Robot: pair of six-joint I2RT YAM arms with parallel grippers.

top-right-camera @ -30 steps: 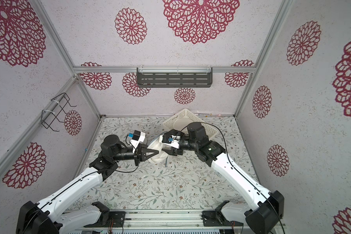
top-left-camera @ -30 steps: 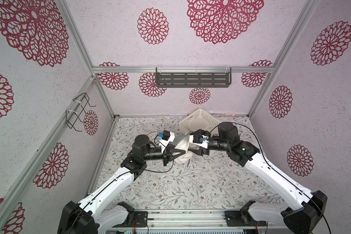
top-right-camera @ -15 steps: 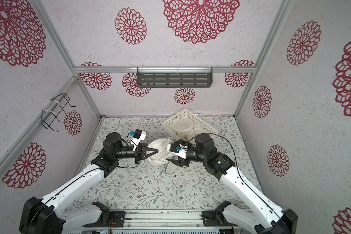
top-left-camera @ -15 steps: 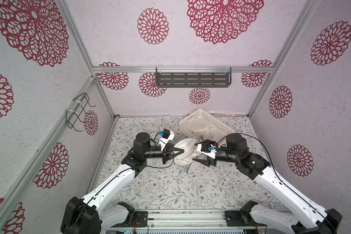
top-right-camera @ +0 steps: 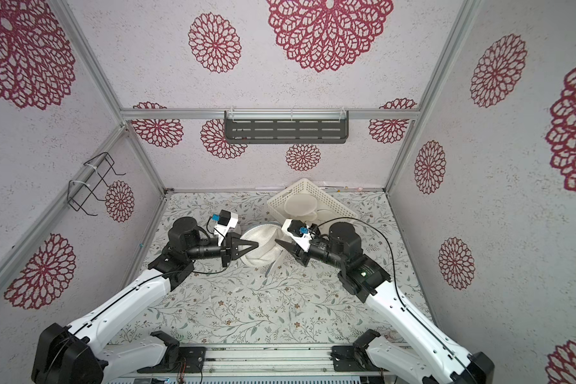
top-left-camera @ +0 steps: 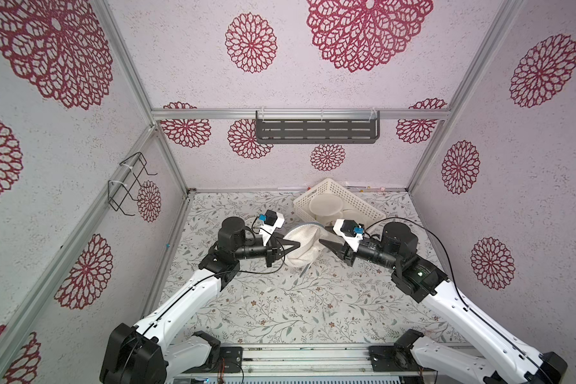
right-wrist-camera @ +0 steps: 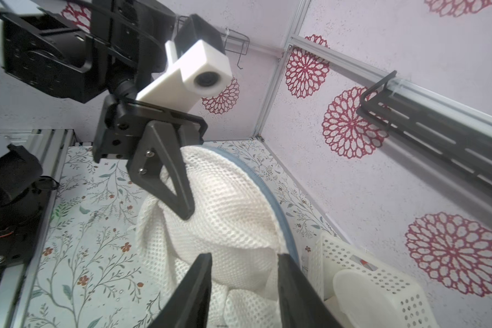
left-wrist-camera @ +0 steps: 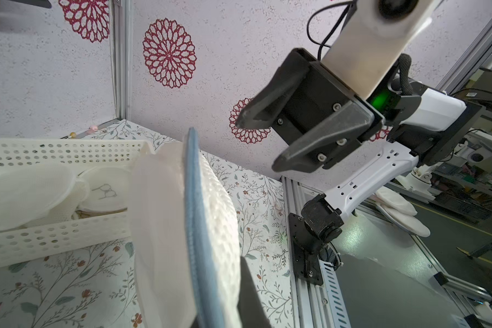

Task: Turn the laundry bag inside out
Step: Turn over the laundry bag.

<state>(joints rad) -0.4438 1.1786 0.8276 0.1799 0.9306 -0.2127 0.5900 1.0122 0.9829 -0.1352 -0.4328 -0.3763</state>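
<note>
The laundry bag [top-left-camera: 305, 247] [top-right-camera: 263, 247] is white mesh with a blue zipper rim, and it hangs above the floral floor between both arms. My left gripper [top-left-camera: 296, 246] [top-right-camera: 256, 245] is shut on its mesh. In the left wrist view the bag [left-wrist-camera: 210, 204] fills the space at the left gripper [left-wrist-camera: 225, 298]. The right wrist view shows the left gripper [right-wrist-camera: 183, 208] pinching the bag [right-wrist-camera: 233, 215]. My right gripper [top-left-camera: 322, 244] [top-right-camera: 278, 242] [right-wrist-camera: 243, 264] stands open at the bag's right edge. In the left wrist view the right gripper [left-wrist-camera: 257, 144] is clear of the fabric.
A white perforated basket [top-left-camera: 346, 196] [top-right-camera: 320, 196] [left-wrist-camera: 54, 150] [right-wrist-camera: 381, 272] with other white pieces in it lies tilted just behind the bag. A dark shelf [top-left-camera: 316, 131] hangs on the back wall. A wire rack [top-left-camera: 130, 186] is on the left wall.
The right gripper came off the bag's upper side, swung slightly to the right, and now points at its right edge with narrower jaws. The left gripper kept its hold, almost still.
</note>
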